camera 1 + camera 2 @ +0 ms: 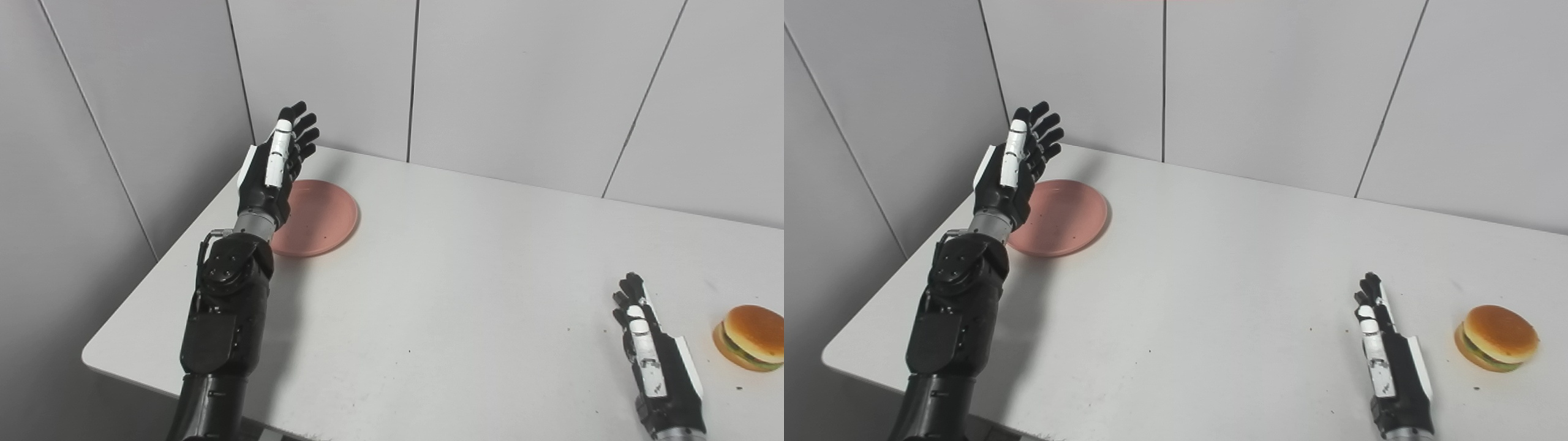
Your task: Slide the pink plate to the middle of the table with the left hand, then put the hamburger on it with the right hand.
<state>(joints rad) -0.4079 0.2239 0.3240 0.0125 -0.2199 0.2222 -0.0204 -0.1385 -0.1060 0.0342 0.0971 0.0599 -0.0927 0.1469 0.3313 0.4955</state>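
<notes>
Both head cameras look down and forward from above the near edge of the white tabletop (465, 294), facing the grey panelled wall (520, 86) that fills the upper part of each frame. They share nearly the whole scene: the pink plate (1062, 217) at upper left, the hamburger (1497, 337) at lower right. Everything sits further left in the right eye view, which keeps the hamburger clear of the frame's right edge.

One pink plate (318, 217) lies near the worktop's (465, 269) far left corner. One hamburger (750, 346) sits by its right edge. Two hands are in view, the left hand (275, 168) and the right hand (652, 352).
</notes>
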